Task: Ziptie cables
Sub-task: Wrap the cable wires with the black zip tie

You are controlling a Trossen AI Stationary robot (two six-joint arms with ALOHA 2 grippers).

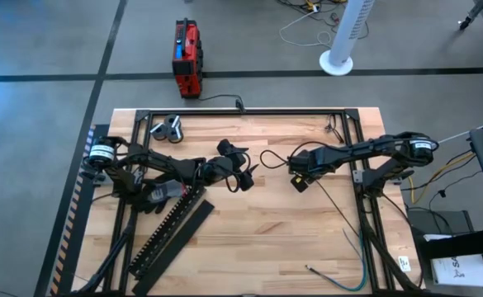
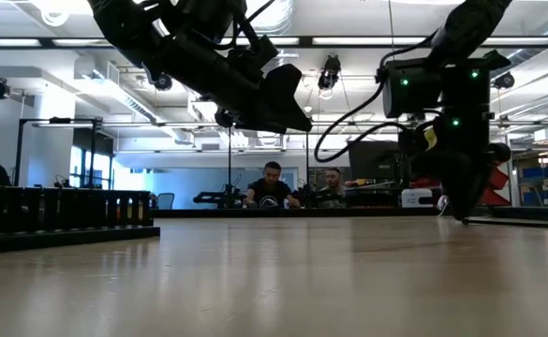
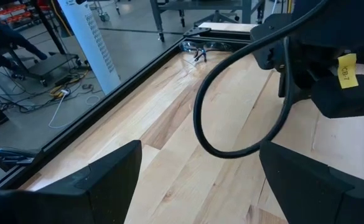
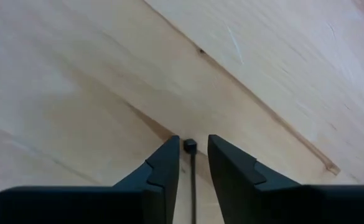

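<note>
A thin black zip tie [image 1: 340, 216] lies on the wooden table and runs from my right gripper [image 1: 297, 183] toward the near right. In the right wrist view its small square end [image 4: 190, 145] sits in the narrow gap of my right gripper [image 4: 194, 140], which points down. Bare table shows on each side of the zip tie end. Blue and green cables [image 1: 336, 283] lie loose at the near right corner. My left gripper [image 1: 245, 177] hovers mid-table, wide open [image 3: 200, 149] and empty, clear of the tabletop [image 2: 283, 103], facing the right gripper.
A black comb-toothed duct [image 1: 168, 224] and its flat lid [image 1: 187, 233] lie slanted at the near left. A grey tool [image 1: 168, 128] rests at the far left. A black frame rail [image 1: 241, 111] borders the table. A red box [image 1: 187, 58] stands beyond the far edge. People sit far behind [image 2: 274, 185].
</note>
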